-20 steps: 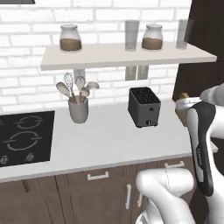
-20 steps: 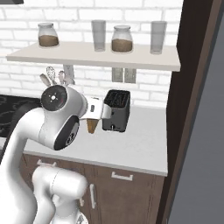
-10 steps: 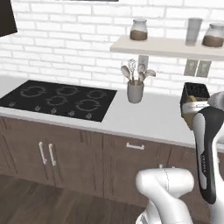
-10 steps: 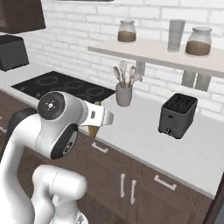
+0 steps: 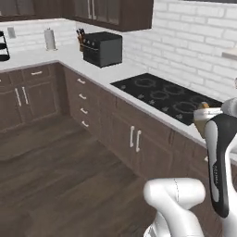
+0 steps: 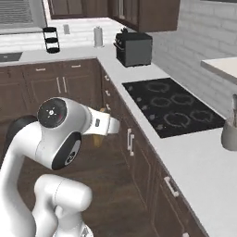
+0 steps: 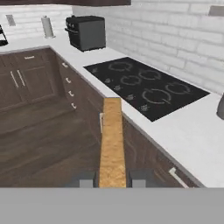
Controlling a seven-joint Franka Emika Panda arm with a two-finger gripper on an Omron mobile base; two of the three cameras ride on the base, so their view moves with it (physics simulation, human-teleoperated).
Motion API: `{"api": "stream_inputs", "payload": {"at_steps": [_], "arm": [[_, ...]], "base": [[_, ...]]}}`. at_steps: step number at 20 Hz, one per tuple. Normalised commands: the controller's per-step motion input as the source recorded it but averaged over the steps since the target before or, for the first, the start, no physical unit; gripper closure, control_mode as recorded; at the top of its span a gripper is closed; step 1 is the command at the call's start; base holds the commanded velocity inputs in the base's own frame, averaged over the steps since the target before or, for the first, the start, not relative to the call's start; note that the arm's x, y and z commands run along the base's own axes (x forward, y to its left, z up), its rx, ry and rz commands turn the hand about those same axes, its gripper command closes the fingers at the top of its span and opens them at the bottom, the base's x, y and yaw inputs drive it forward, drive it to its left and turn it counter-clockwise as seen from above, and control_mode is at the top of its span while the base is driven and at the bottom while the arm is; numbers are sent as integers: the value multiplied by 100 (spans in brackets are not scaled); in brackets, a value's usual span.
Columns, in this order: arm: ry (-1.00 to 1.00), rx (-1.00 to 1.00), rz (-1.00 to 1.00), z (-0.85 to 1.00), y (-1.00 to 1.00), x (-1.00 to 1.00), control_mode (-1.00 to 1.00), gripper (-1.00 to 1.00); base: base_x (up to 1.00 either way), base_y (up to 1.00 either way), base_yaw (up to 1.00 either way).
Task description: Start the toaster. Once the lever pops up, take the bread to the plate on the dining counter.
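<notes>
Gripping the thin golden-brown bread slice (image 7: 112, 144) by its lower edge, the dark fingers (image 7: 87, 180) were clenched on it, holding it edge-on just beside the black five-burner cooktop (image 7: 145, 85) on the white bench (image 7: 192, 131). Light, stiff, crumbly; gentle edge hold seemed right.

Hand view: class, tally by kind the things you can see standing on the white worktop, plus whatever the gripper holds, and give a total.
Black countertop oven: 1
Paper towel roll: 1
Grey utensil cup: 1
Bread slice, clamped in the gripper: 1
Black tiered rack: 1
Total: 5
</notes>
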Motion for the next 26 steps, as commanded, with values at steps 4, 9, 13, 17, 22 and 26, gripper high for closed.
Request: {"api": "stream_inputs", "payload": {"at_steps": [4,9,13,17,22,26], "arm": [[0,0,0,0,0,0,100,100],[0,0,0,0,0,0,100,100],[0,0,0,0,0,0,100,100],[0,0,0,0,0,0,100,100],[0,0,0,0,0,0,100,100],[0,0,0,0,0,0,100,100]], "base": [[-10,0,100],[-3,0,100],[-1,0,100],[0,0,100],[0,0,100],[0,26,96]]}}
